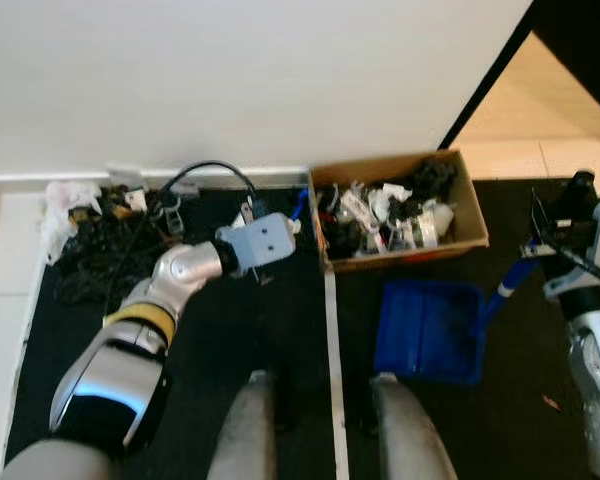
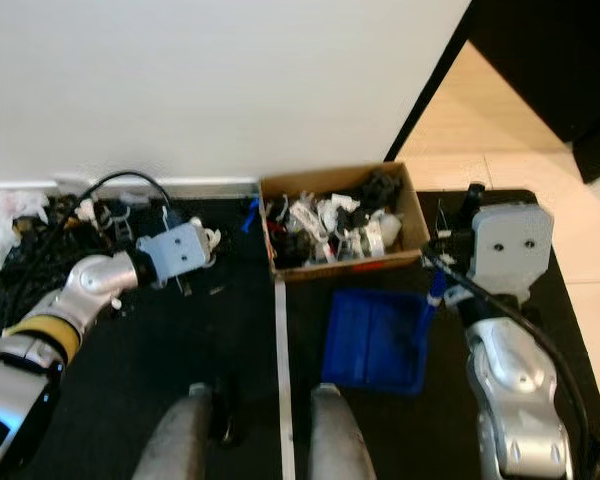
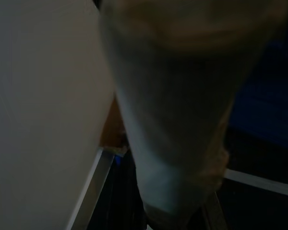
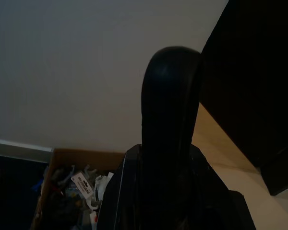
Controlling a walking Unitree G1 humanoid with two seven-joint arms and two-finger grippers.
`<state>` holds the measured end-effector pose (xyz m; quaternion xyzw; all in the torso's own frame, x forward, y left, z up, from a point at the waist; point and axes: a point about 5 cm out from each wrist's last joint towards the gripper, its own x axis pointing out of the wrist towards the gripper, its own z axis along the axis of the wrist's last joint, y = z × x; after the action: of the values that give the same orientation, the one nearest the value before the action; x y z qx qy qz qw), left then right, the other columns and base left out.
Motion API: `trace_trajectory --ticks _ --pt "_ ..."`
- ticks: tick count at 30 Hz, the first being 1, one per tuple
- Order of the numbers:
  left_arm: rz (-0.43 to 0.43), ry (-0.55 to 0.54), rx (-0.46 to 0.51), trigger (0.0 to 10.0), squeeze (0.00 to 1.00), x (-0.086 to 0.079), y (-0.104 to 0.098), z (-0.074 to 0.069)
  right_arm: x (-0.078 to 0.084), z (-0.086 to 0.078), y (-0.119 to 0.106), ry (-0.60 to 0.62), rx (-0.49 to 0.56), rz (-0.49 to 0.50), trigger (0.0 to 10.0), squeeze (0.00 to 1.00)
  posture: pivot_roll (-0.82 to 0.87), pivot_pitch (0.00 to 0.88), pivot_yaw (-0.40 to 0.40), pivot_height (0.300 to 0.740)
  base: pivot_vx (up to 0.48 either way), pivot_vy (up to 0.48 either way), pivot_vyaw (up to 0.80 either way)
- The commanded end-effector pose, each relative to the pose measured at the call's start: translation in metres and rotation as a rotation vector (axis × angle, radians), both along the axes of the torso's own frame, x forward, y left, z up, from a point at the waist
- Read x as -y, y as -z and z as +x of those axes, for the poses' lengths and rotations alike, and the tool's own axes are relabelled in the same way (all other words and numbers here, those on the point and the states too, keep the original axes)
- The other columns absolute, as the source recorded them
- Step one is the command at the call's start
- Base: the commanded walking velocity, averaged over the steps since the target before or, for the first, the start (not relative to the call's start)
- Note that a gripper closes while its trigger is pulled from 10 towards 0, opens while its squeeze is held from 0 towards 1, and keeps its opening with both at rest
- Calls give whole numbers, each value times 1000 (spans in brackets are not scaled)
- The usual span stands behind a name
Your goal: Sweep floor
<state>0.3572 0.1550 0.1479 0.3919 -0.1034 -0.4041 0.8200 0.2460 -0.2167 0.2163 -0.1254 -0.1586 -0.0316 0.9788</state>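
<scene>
A blue dustpan [image 1: 428,330] lies on the black mat, its blue handle [image 1: 510,283] rising toward my right arm. My right gripper [image 2: 472,197] is raised, holds that handle and points at the wall; in the right wrist view its black fingers [image 4: 170,110] show on both sides of the handle's black end. My left arm reaches forward over the mat, and its gripper [image 1: 280,228] is near the baseboard beside small white and blue bits [image 1: 300,205]. A blurred pale shape [image 3: 177,120] sits right in front of the left wrist camera.
An open cardboard box [image 1: 475,225] full of scraps stands against the wall. A heap of black cables and white litter [image 1: 95,235] lies at the far left. A white tape line [image 1: 331,340] crosses the mat between my legs. Pale tiles [image 2: 580,290] lie to the right.
</scene>
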Motion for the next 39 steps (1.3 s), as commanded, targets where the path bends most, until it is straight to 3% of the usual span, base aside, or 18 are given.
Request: trace_trajectory --ticks 1,5,9,11,13,15,18,22,24,33,34,36,37,39 --pt "9 23 3 10000 0 3 4 -3 4 -6 -3 13 2 -7 10000 0 -222 484 -33 740 0 0 0" --pt "65 60 30 10000 0 2 3 -5 2 -7 -2 6 -14 3 10000 0 -207 486 -28 740 0 0 0" --pt "55 28 -41 10000 0 -5 10 -5 0 -6 -2 3 -23 11 10000 0 -202 491 -21 740 0 0 0" --pt "22 1 -85 10000 0 -7 13 -4 0 -7 -3 2 -25 14 10000 0 -202 490 -20 740 0 0 0" --pt "-80 -26 -212 10000 0 -11 18 -4 0 -8 -4 3 -28 19 10000 0 -200 486 -15 740 0 0 0" --pt "-80 -26 -212 10000 0 -11 18 -4 0 -8 -4 3 -28 19 10000 0 -200 486 -15 740 0 0 0" --pt "-194 6 -357 10000 0 -12 23 -6 2 -7 -5 9 -27 26 10000 0 -190 482 -11 740 0 0 0" --pt "-237 34 -430 10000 0 -13 23 -6 2 -6 -6 8 -25 30 10000 0 -181 479 -8 740 0 0 0" --pt "-280 115 -539 10000 0 -18 20 -8 -1 -3 -6 4 -16 47 10000 0 -154 471 3 740 0 0 0" --pt "-307 277 -593 10000 0 -23 -1 -11 -3 -1 -3 4 -20 69 10000 0 -129 468 12 740 0 0 0" --pt "-286 373 -605 10000 0 -24 -11 -15 -3 0 -2 5 -22 76 10000 0 -117 466 16 740 0 0 0" --pt "-286 373 -605 10000 0 -24 -11 -15 -3 0 -2 5 -22 76 10000 0 -117 466 16 740 0 0 0" --pt "-226 471 -630 10000 0 -27 -21 -26 -2 1 -1 8 -23 84 10000 0 -102 461 21 740 0 0 0" --pt "-202 507 -637 10000 0 -27 -24 -31 -2 1 -1 9 -23 87 10000 0 -93 457 23 740 0 0 0"
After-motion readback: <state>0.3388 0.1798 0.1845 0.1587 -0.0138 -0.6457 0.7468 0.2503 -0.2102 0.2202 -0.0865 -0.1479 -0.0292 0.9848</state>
